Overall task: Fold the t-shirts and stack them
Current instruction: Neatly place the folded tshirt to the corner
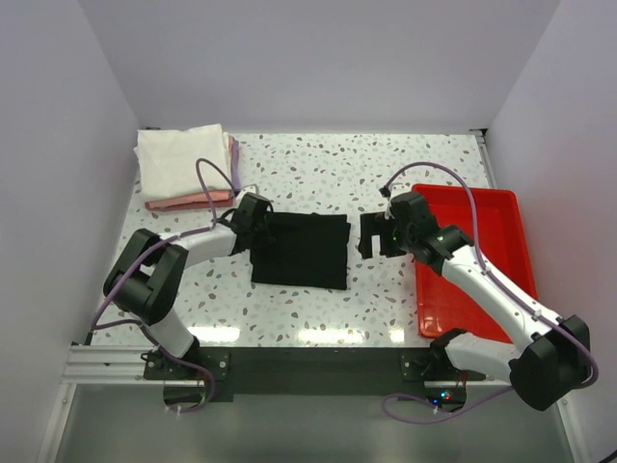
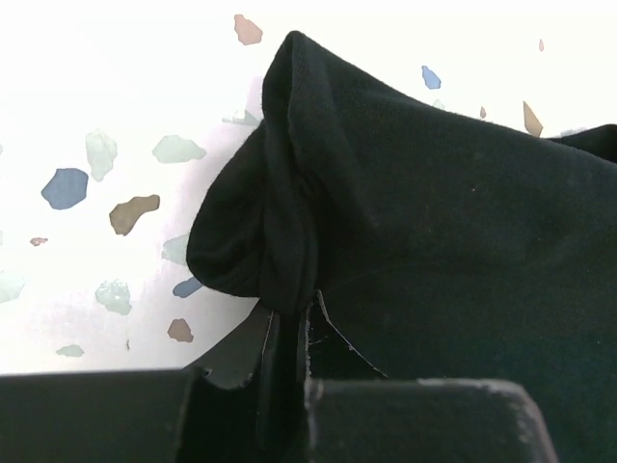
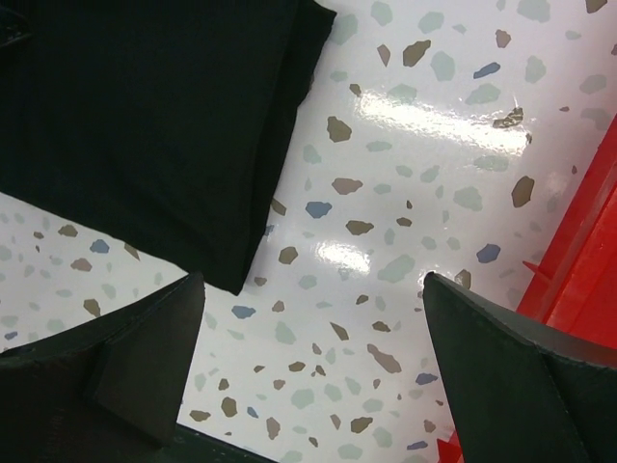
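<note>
A folded black t-shirt (image 1: pixel 301 249) lies flat in the middle of the speckled table. My left gripper (image 1: pixel 256 218) is at its upper left corner, shut on a bunched fold of the black cloth (image 2: pixel 280 241), which rises pinched between the jaws. My right gripper (image 1: pixel 370 237) hovers just right of the shirt, open and holding nothing; its fingers (image 3: pixel 154 347) frame bare table beside the shirt's right edge (image 3: pixel 145 125). A stack of folded white (image 1: pixel 181 159) and pink (image 1: pixel 193 200) t-shirts sits at the back left corner.
A red plastic tray (image 1: pixel 472 260) lies on the right side of the table under the right arm; its rim shows in the right wrist view (image 3: pixel 578 260). White walls close in the table on three sides.
</note>
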`<state>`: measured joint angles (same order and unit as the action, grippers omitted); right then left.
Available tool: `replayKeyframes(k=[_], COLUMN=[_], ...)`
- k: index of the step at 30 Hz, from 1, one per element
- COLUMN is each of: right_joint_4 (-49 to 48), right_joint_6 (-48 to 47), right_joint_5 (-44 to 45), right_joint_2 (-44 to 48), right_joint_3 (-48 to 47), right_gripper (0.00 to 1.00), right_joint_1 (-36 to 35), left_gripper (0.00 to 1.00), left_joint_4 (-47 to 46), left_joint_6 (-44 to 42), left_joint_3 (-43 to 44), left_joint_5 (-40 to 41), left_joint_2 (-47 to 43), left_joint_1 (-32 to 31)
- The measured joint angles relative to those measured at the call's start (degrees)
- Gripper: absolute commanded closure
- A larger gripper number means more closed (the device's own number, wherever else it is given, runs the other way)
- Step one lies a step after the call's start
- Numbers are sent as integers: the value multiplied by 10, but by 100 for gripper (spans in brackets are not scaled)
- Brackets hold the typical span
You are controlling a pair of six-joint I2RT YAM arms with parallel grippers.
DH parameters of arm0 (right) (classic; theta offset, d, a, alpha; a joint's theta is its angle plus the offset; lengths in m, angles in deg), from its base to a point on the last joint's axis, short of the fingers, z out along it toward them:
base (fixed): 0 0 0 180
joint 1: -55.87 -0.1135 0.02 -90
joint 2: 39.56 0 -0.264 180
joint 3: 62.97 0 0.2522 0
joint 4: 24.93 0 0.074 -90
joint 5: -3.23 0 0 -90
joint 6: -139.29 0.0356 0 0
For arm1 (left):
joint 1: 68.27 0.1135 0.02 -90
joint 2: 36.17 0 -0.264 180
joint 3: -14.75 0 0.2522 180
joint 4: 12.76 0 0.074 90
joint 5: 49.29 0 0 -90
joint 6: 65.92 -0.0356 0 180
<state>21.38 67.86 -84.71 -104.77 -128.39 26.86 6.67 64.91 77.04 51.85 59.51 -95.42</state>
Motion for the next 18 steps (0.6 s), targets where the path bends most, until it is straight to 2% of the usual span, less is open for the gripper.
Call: replayKeyframes(k=[9, 18], right_joint_4=[0, 0], right_joint_6=[0, 0], right_joint_5=[11, 15], right_joint_2=[-31, -45], right_joint_3=[0, -12], right_gripper=[1, 1], right_joint_1=[17, 59], left_gripper=[100, 100], left_joint_4=[52, 104], left_joint_6=[-21, -66], left_joint_3=[33, 137], left_joint_5=[32, 96], left_joint_2=[0, 17], left_joint_1=[-6, -6])
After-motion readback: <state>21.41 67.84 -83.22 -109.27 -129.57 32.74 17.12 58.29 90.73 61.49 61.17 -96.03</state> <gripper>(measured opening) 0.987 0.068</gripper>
